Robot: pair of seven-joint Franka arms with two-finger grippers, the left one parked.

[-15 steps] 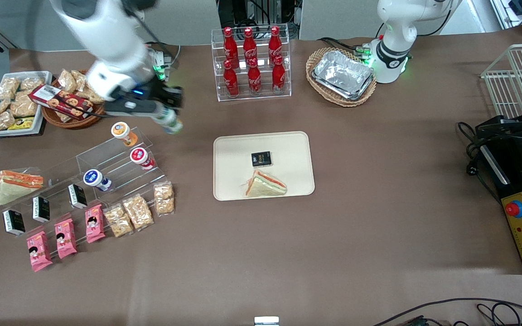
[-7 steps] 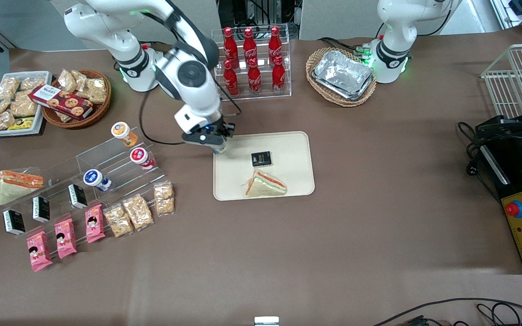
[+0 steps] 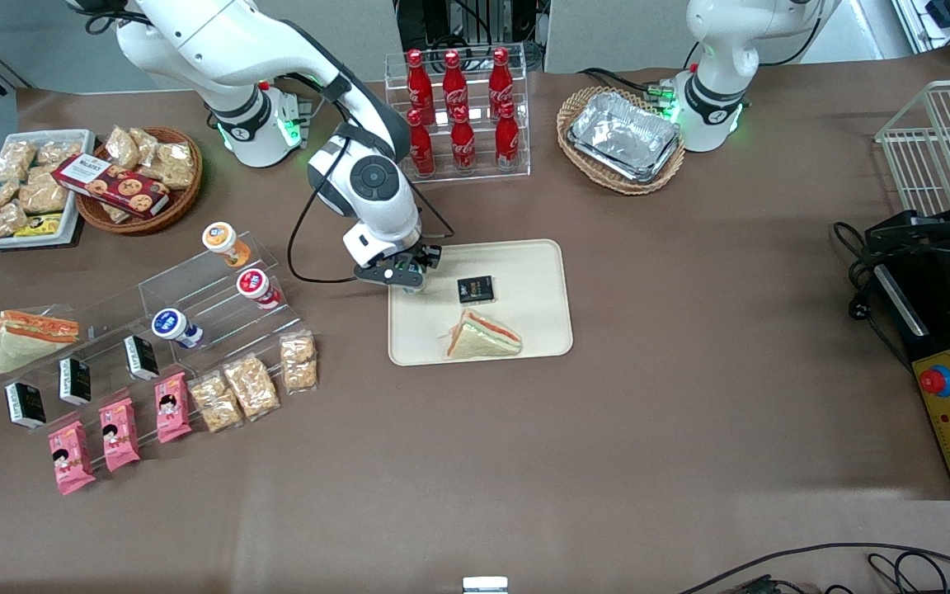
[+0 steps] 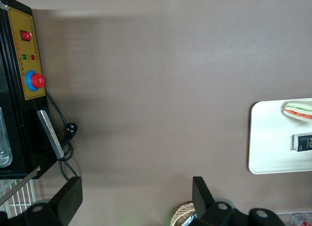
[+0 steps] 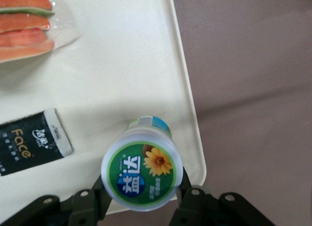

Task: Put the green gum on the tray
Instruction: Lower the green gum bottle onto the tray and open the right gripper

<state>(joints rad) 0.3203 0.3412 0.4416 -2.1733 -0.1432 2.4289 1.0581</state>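
Over the beige tray (image 3: pixel 537 264), at its edge toward the working arm's end of the table: gripper (image 3: pixel 403 279), fingers clamped on the green gum (image 5: pixel 142 175), lid facing the wrist camera, bottle above the tray surface. On the tray: black Face packet (image 3: pixel 476 289); wrapped sandwich (image 3: pixel 482 338), nearer the front camera.

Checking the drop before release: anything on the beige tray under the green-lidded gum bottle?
Nothing visible. The gripper holds the green-lidded white gum bottle above bare beige tray near its corner; the black packet and wrapped sandwich lie apart.
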